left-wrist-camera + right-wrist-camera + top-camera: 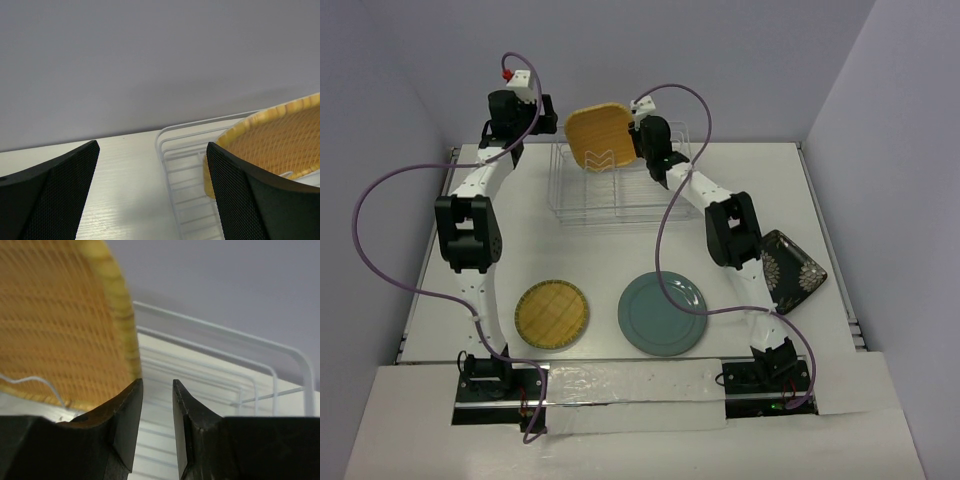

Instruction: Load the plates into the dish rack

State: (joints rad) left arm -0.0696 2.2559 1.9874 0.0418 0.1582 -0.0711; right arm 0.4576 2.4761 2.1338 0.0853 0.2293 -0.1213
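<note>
The orange-tan plate (600,138) stands on edge in the dish rack (620,195) at the back, behind its wavy dividers. My left gripper (546,113) hovers just left of it, open wide, with only table and the rack's corner (167,150) between its fingers (55,195). That plate's rim (280,142) lies past the right finger. My right gripper (156,383) sits at the plate's right edge, open by a narrow gap that holds nothing. The plate (60,325) is beside its left finger. The yellow grid plate (552,313), teal plate (663,313) and dark floral plate (790,270) lie flat on the table.
Purple cables loop from both arms over the table (610,250). Grey walls close the back and sides. The dark plate lies near the table's right edge, partly under the right arm.
</note>
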